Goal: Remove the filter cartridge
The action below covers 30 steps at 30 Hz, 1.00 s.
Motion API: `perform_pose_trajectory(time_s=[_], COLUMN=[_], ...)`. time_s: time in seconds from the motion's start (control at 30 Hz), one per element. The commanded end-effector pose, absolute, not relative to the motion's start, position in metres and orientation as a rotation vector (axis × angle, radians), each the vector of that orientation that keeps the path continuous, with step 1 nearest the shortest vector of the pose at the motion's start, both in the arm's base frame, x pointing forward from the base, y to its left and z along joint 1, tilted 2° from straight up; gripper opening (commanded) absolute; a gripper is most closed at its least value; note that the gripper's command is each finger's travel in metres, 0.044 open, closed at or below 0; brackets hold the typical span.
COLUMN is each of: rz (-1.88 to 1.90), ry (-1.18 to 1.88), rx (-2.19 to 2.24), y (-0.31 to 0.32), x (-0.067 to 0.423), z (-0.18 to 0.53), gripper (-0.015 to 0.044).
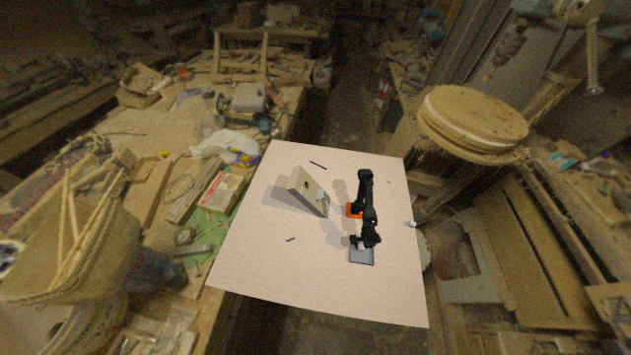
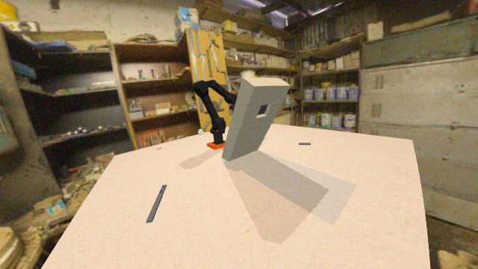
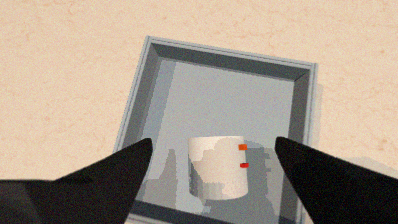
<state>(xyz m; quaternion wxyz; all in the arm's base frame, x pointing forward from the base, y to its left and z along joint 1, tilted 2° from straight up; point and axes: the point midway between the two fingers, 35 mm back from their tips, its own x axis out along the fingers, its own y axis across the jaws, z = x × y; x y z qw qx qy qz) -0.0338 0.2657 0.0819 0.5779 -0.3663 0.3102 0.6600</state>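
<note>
Cartridge lies on its side on the tray floor, toward the near wall, between jaws spread wide and holding nothing. Best to lift the gripper straight up, brushing neither cartridge nor tray rim.

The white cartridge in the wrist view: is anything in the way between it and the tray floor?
Nothing visible. The cartridge appears to lie on the tray floor already, inside the walls. The pincer is open, a finger on each side, apart from the cartridge.
</note>
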Motion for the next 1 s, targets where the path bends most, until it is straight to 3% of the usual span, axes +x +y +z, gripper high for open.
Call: perform_pose_trajectory(time_s=[0.0,0.17,0.97], rz=[1.546,1.546,1.553], ry=[0.721,0.722,0.714], rx=[-0.851,-0.852,-0.848], y=[0.268,0.263,0.267], x=[-0.034,-0.034,-0.035], z=[0.102,0.152,0.141], gripper=[0.0440,0.0440,0.0440])
